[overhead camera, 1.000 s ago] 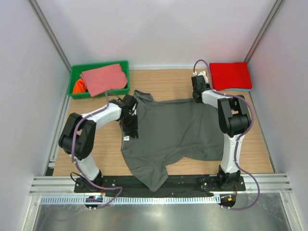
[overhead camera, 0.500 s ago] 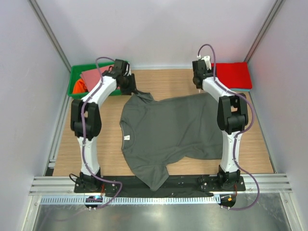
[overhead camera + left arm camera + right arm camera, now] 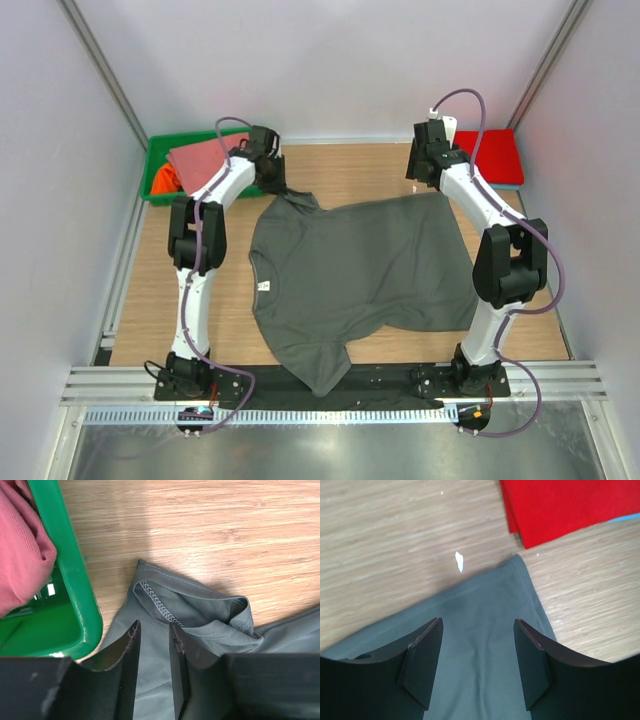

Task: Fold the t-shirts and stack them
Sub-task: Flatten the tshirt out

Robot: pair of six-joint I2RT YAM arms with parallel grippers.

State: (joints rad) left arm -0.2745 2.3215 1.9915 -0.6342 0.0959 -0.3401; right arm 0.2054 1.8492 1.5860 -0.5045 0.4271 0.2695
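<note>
Since right jaws opened, dark grey t-shirt (image 3: 360, 270) hem released

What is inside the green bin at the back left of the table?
A salmon-pink shirt lies on top in the green bin, with an orange shirt peeking out at its left. Anything beneath them is covered and cannot be seen.

Five t-shirts (image 3: 360, 270), one green bin (image 3: 70, 580), two claws (image 3: 152, 630) (image 3: 477, 625)

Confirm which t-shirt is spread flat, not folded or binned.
The dark grey t-shirt, laid open mid-table. The red t-shirt lies folded far right; the salmon-pink t-shirt sits in the green bin.
</note>
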